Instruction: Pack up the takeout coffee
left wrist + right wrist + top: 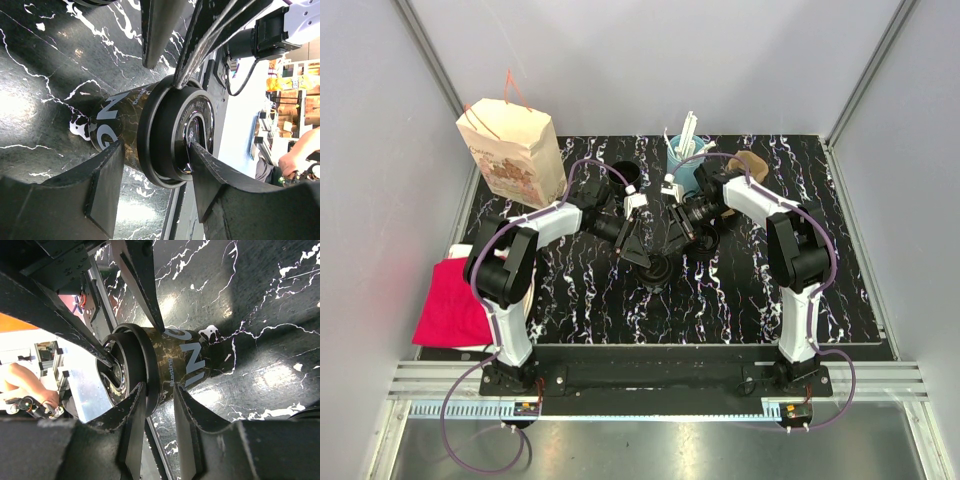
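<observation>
Desk [570, 300] first: black and marbled, with the bag [515, 150] upright at its far left corner. Coffee [655, 272] stands upright well to the near right of the bag, about mid-desk, and both claws meet around it.

Your right claw [159, 389] is nearly closed. It is not gripping the coffee: one finger is on the rim of the lid [155, 135] and one is clear of the wall.

Your left claw [150, 150] is about half open around the coffee. One finger rests in the lid's recess and the other lies beside the wall; you cannot tell whether it has a real hold.

Expect a light paper wall that gives if you squeeze, and a glossy lid that may slip or pop off. If the coffee is filled, it will probably be top-heavy and spill when tipped. Take it across the wall just under the lid, where the rim stiffens it. Squeeze gently and keep it upright on the way to the bag.
</observation>
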You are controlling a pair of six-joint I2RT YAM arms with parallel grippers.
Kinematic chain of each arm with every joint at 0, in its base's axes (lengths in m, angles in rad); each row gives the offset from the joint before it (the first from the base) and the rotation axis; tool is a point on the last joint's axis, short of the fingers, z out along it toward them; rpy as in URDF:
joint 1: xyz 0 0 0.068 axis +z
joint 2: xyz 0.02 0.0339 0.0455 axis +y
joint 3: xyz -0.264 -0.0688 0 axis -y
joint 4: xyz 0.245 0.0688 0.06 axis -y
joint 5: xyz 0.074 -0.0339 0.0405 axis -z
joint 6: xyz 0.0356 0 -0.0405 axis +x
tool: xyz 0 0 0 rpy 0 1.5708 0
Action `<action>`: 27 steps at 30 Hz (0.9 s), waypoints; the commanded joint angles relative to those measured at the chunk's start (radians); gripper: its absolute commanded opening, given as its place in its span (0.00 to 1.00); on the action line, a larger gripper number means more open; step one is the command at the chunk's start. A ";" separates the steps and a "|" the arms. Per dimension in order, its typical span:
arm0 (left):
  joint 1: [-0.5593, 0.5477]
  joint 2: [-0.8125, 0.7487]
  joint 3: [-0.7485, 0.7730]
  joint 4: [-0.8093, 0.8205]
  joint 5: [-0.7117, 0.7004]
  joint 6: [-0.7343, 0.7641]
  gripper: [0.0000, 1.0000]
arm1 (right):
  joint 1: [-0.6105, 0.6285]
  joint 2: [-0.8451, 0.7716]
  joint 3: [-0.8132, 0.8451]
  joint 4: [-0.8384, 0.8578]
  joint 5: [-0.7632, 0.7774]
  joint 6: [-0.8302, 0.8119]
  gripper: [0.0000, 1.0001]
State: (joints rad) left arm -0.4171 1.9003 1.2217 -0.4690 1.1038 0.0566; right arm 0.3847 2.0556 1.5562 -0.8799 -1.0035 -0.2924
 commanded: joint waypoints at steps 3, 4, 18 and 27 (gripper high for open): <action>-0.008 0.037 -0.005 0.018 -0.180 0.061 0.55 | 0.011 -0.009 -0.010 0.005 -0.003 -0.021 0.35; -0.009 0.039 -0.005 0.020 -0.179 0.061 0.55 | 0.010 -0.011 -0.010 0.004 0.000 -0.019 0.35; -0.008 0.034 -0.008 0.015 -0.196 0.066 0.54 | 0.037 -0.017 -0.085 0.021 0.140 -0.059 0.30; -0.009 0.029 -0.008 0.012 -0.202 0.069 0.53 | 0.039 -0.038 -0.076 0.041 0.148 -0.051 0.33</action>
State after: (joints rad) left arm -0.4183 1.9003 1.2228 -0.4709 1.1027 0.0559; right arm 0.3950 2.0274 1.4845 -0.8532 -0.9840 -0.2977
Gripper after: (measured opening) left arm 0.534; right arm 0.303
